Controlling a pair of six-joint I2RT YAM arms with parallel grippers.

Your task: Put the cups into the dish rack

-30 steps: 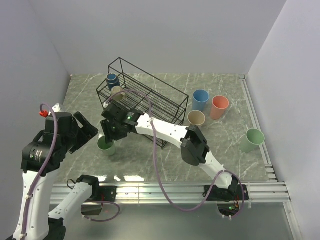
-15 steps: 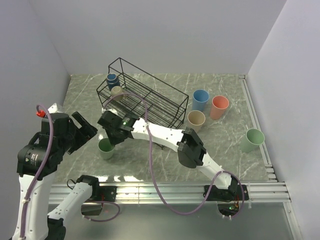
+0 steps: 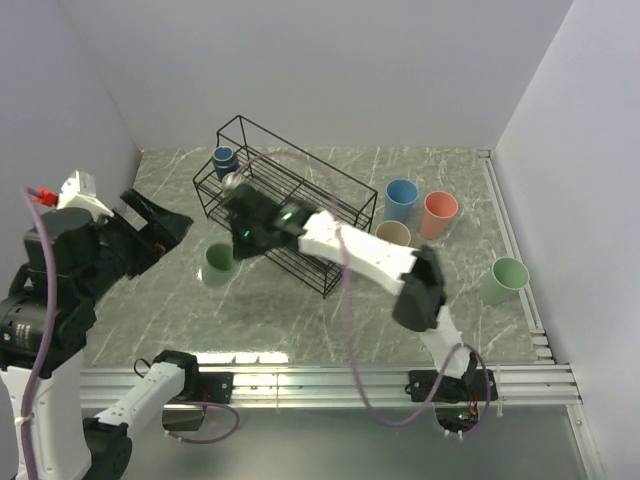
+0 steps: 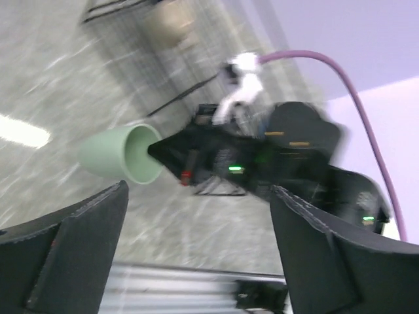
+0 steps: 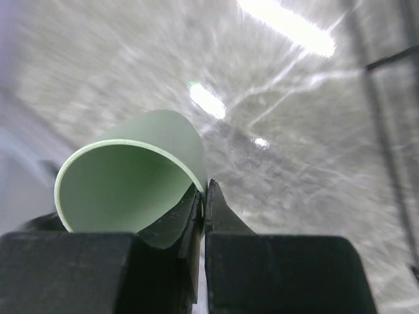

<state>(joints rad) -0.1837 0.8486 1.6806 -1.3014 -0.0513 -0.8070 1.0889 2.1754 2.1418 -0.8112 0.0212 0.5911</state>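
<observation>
as right tool (image 5: 203, 196) grips, green cup (image 4: 121, 156) seems upright.

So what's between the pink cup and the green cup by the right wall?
Just bare table between the pink cup and that green cup, in the top view.

You are viewing a robotics lab test cell. Plain white walls (image 3: 350, 70) enclose a marble-patterned table (image 3: 300, 310). The left arm (image 3: 60, 285) and right arm (image 3: 365, 257) mount on an aluminium rail (image 3: 330, 378), with a purple cable (image 3: 344, 300) exposed.
</observation>
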